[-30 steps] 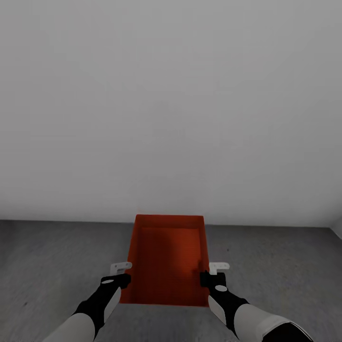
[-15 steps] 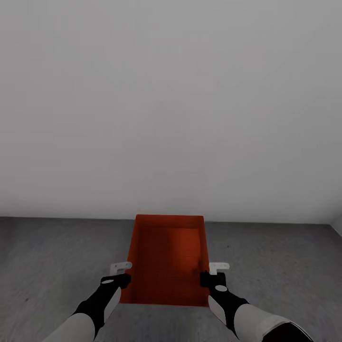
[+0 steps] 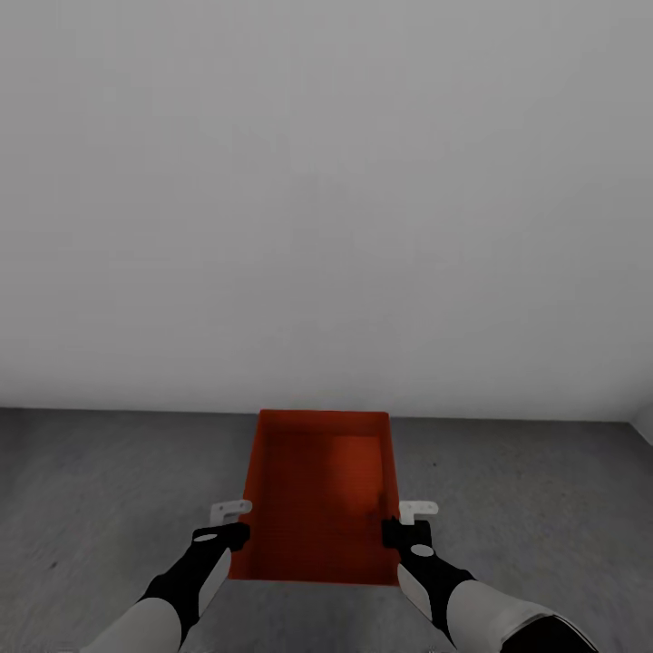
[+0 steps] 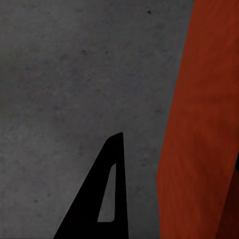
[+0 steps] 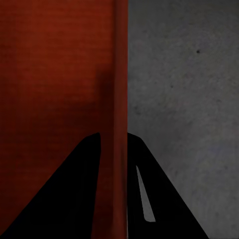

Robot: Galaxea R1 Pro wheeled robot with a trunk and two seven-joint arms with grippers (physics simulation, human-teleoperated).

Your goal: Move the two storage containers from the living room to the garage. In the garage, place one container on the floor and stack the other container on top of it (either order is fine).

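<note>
Holding the orange-red container [image 3: 317, 494] between them above the dark grey floor [image 3: 109, 490], near the white wall [image 3: 326, 199], the right gripper [image 3: 397, 531] pinches its side wall; the left gripper [image 3: 238, 535] fingers' state I cannot tell.

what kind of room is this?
Likely a garage or a similar bare utility room: a rough dark grey concrete-like floor meets a plain white wall. Both grippers hold an orange-red storage container above that floor.
</note>
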